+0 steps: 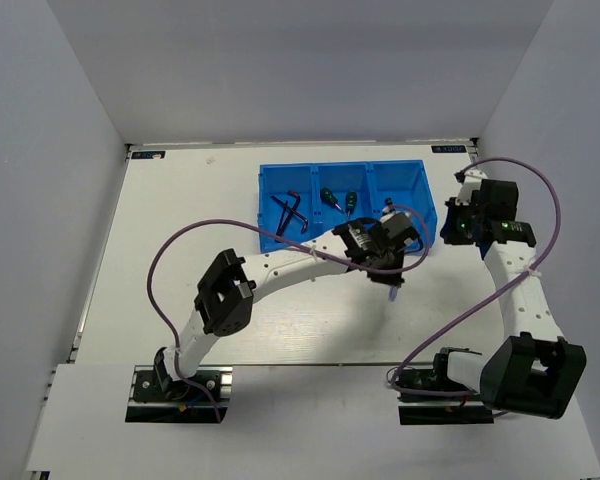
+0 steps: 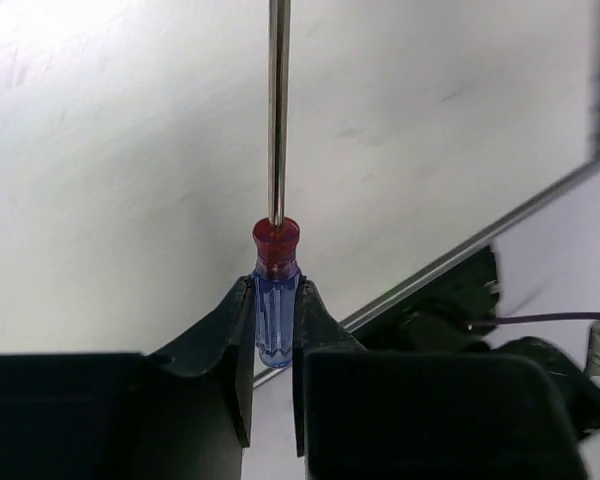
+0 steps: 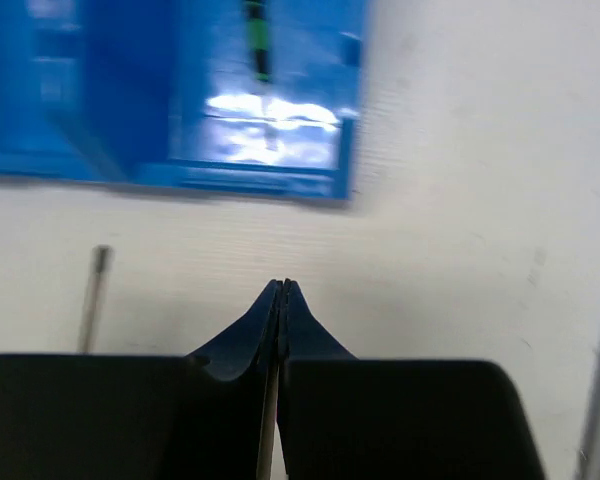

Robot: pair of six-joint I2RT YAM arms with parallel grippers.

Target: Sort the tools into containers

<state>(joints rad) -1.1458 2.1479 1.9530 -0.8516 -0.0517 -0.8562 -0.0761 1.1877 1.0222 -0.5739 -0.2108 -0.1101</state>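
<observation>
The blue three-compartment tray point(image 1: 272, 178) stands at the back centre. Two dark hex keys point(image 1: 290, 212) lie in its left compartment. Two green-handled screwdrivers point(image 1: 328, 196) point(image 1: 351, 201) lie in the middle one. My left gripper point(image 1: 385, 252) hovers at the tray's front right edge, shut on the blue-handled screwdriver point(image 2: 276, 300). Its red collar and steel shaft point(image 2: 278, 110) stick out past the fingertips point(image 2: 242, 305), over the white table. My right gripper point(image 1: 452, 226) is shut and empty, just right of the tray. In the right wrist view point(image 3: 283, 288) it faces the tray point(image 3: 130, 100).
A thin metal shaft point(image 3: 92, 300) shows at the left of the right wrist view, in front of the tray. Purple cables loop over the table from both arms. White walls close in the table on three sides. The arm bases sit at the near edge.
</observation>
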